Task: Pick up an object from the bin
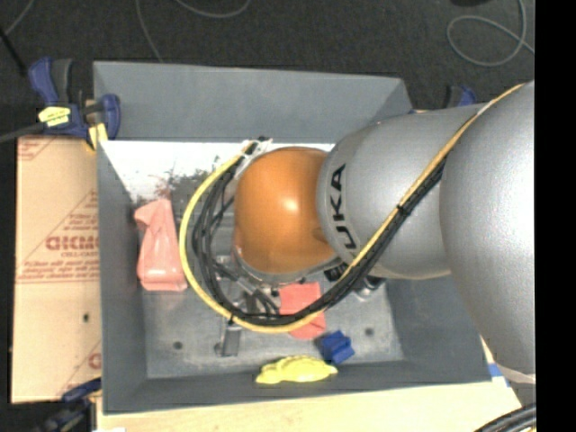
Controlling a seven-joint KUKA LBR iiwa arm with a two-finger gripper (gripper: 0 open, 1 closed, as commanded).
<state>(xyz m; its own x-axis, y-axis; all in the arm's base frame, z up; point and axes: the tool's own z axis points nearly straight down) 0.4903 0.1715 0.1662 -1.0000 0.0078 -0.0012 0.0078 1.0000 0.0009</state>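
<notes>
My gripper (230, 338) pokes out below the orange wrist cover, low over the bin floor left of the middle, near the front wall. The cover and cables hide most of it. A red flat piece (304, 306) lies just to its right, partly under the arm. A small blue block (335, 346) sits beside the red piece, towards the front. A yellow soft thing (295, 370) lies along the front wall. A pink, bag-like thing (159, 246) rests against the left wall, apart from the gripper.
The arm and its orange cover hang over the middle and right of the bin and hide what lies beneath. Bare grey floor shows in the front left corner, between the pink thing and the front wall.
</notes>
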